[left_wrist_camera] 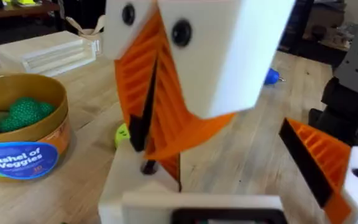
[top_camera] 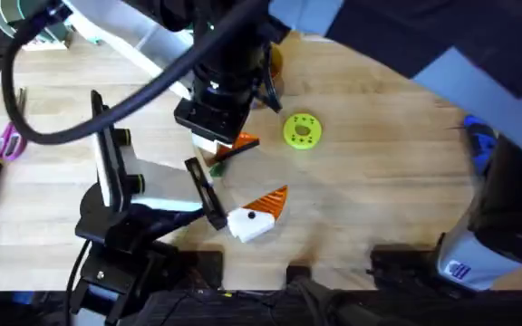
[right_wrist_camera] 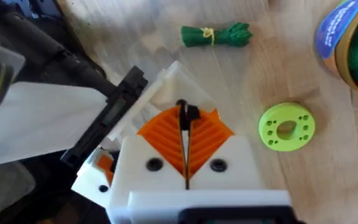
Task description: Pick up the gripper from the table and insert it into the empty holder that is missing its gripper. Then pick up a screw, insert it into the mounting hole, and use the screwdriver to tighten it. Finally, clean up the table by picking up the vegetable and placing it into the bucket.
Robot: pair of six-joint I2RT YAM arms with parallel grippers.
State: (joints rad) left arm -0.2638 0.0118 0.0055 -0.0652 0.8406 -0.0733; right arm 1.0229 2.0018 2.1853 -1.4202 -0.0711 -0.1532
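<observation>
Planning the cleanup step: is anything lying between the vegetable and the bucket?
Nothing visible does. In the right wrist view, bare table lies between the vegetable and the bucket; the lime-green disc sits off to one side.

Even, fairly bright indoor light falls on the table, with soft shadows and no harsh glare. Overhead, the raised arms look dark; in the left wrist view, close white fingers sit out of focus.
</observation>
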